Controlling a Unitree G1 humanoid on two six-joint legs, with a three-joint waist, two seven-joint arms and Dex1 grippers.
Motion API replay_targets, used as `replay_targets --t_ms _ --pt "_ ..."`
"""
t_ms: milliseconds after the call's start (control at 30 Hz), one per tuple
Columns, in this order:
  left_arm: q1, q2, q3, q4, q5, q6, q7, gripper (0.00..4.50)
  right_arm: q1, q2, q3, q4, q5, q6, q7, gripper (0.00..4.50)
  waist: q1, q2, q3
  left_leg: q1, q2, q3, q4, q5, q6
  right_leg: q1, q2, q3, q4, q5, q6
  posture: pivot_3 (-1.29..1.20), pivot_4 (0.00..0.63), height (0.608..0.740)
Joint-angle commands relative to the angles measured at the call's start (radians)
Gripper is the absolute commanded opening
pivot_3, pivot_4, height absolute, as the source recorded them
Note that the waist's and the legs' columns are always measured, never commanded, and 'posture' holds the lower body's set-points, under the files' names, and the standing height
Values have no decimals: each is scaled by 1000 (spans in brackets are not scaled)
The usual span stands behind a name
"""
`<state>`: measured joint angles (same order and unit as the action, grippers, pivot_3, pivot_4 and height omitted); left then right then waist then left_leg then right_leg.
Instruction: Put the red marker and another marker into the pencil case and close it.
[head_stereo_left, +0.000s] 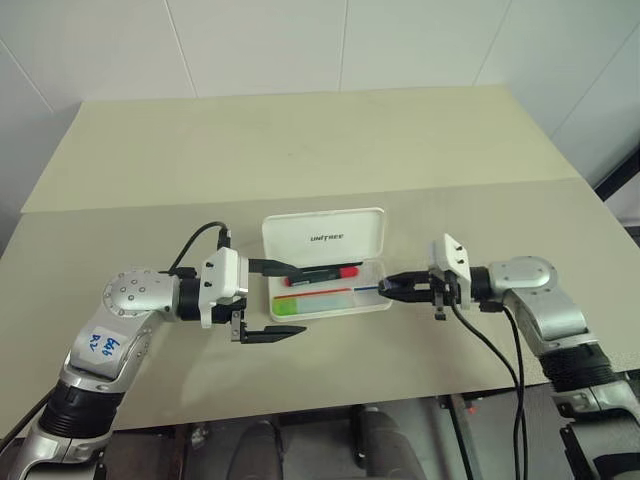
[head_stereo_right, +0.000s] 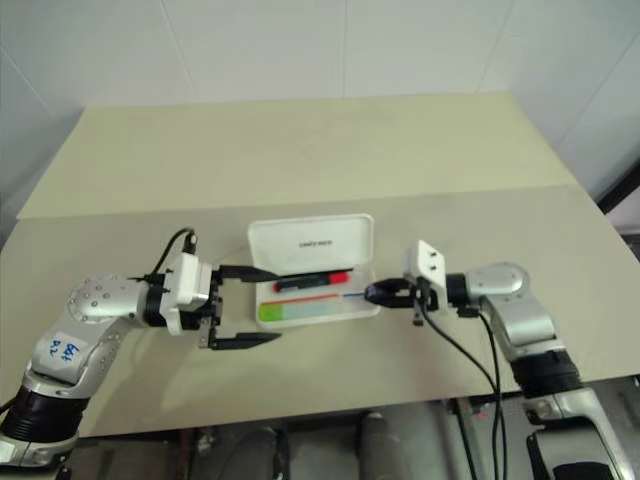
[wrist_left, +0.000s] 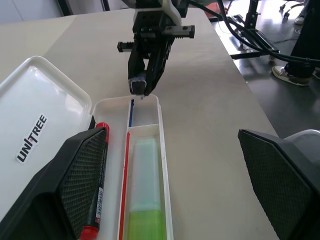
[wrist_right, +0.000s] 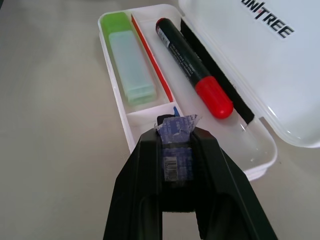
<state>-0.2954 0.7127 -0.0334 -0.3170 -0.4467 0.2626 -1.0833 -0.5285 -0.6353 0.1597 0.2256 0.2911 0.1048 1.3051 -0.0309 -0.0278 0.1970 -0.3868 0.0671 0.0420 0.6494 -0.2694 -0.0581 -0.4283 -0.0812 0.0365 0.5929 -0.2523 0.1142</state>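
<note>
You have in the open white pencil case (head_stereo_left: 372, 240) one red marker (head_stereo_left: 322, 273) (black barrel) and one flat green-and-clear box (head_stereo_left: 312, 303). Left gripper (head_stereo_left: 284, 300) gapes empty; right gripper (head_stereo_left: 392, 287) pinches a small blue-labelled stub (wrist_right: 177, 150).

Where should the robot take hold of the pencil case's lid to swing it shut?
Take the lid at its free far edge, midway along, coming from behind it. It stands open on the hinge along the case's back, so pushing there folds it forward over the marker.
</note>
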Motion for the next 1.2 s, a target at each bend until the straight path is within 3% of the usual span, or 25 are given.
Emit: replay_targets --t_ms 33,167,267,567,933,1200 --pt "14 15 32 -51 -7 -2 12 4500 -47 27 14 40 -18 -48 28 408 0 0 0 0 0 0 0 0 0 0 0 0 0 0 0 0 150 740" --pt "18 18 37 -57 -7 3 16 4500 -70 58 29 73 -36 -61 36 408 1 0 0 0 0 0 0 0 0 0 0 0 1 0 1 0 150 740" --pt "18 18 37 -59 -6 5 19 4500 -74 69 32 71 -38 -50 44 408 2 0 0 0 0 0 0 0 0 0 0 0 0 5 9 0 150 740" --pt "11 16 34 -57 -5 6 25 4500 -69 60 29 91 -70 -51 37 408 1 0 0 0 0 0 0 0 0 0 0 0 0 5 9 0 150 740" --pt "-6 13 27 -39 -3 -2 15 4500 -73 55 -8 44 -38 -27 38 4404 1 0 0 0 0 0 0 0 0 0 0 0 0 5 9 0 150 740" --pt "4 15 52 -32 -13 -4 16 4500 -11 -19 -87 -240 81 102 23 4461 3 0 0 0 0 0 -1 0 0 -1 0 0 0 5 9 0 150 740"
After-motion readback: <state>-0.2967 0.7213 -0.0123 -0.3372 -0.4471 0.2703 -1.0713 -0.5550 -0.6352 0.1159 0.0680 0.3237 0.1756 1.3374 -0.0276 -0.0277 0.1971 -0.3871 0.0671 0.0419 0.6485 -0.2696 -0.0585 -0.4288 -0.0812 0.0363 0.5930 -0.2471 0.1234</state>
